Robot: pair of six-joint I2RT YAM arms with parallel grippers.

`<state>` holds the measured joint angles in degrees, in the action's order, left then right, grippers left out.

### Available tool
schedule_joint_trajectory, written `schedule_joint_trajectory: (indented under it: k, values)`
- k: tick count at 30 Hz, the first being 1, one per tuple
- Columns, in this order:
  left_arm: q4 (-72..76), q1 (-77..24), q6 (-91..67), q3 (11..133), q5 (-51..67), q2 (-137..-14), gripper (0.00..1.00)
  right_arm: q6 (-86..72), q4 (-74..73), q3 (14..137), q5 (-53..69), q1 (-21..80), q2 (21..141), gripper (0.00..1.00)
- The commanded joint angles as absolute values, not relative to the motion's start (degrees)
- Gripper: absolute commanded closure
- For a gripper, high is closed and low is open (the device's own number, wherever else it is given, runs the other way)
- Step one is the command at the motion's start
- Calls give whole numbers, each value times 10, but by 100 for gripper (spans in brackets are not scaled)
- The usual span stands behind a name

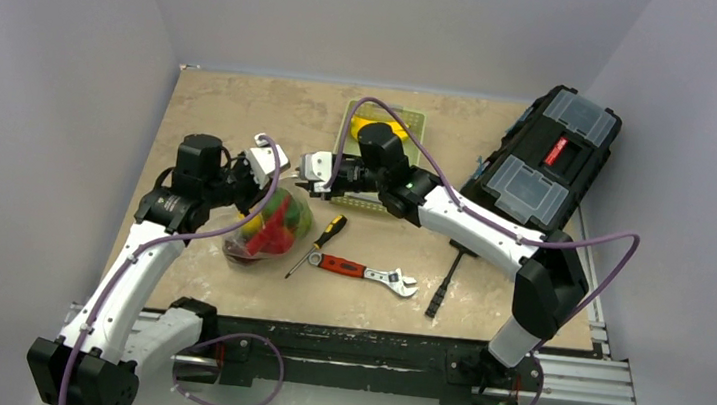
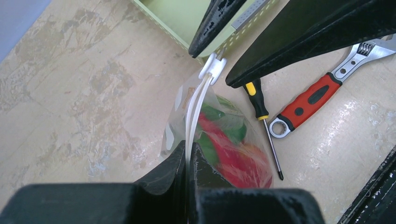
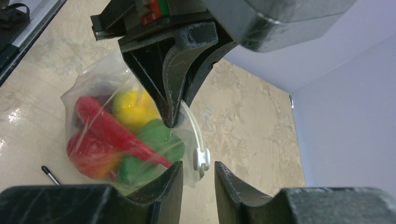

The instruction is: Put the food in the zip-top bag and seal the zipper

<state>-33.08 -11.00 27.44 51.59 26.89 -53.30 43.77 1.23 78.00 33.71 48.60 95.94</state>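
The left claw [image 2: 188, 151] is clamped tight on the zipper [image 2: 192, 112], pinching its two white strips together at one end. The right claw [image 3: 198, 171] is at the other end with its jaws a narrow gap apart. The white slider [image 3: 201, 158] sits right at its tips, and it cannot be told whether they grip it. Below both claws the bag [image 3: 88, 88] bulges on the table [image 2: 70, 93], with the food [image 3: 133, 114] inside: red, yellow and green pieces. A screwdriver [image 2: 261, 119] and wrench [image 2: 313, 100] lie just beside the bag. A green basket [image 2: 182, 18] sits behind.
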Motion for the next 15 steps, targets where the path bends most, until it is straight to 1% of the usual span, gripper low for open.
schedule_joint_trajectory:
  k: [1,5,15]
  values:
    - [-306,-107,267,519,291,-528,100,456,2,804,338,489,951,72]
    - [-307,-107,265,519,296,-530,100,458,1,805,340,492,952,73]
    - [-311,-107,266,519,301,-533,100,457,2,810,343,497,953,72]
